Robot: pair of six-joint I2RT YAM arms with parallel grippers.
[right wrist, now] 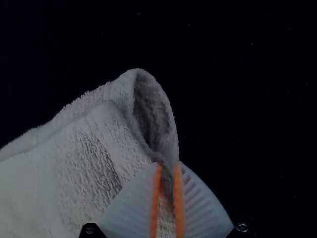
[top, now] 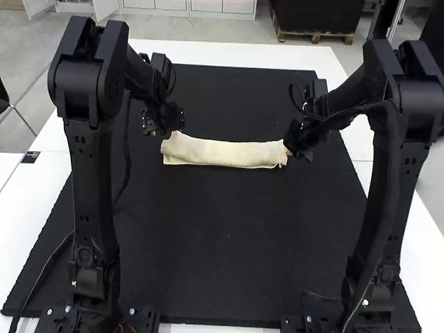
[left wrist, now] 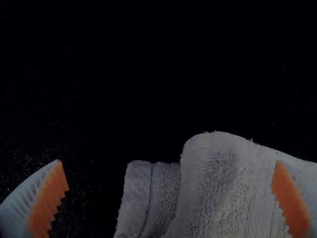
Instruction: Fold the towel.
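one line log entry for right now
towel folded into strip; left gripper open at one end; right gripper pinching other end

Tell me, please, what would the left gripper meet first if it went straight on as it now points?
Probably the folded towel, seen partly between its open jaws, though depth is unclear.

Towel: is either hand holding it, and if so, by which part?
The right hand pinches the folded towel by the edge of its right end; the left hand is open and holds nothing.
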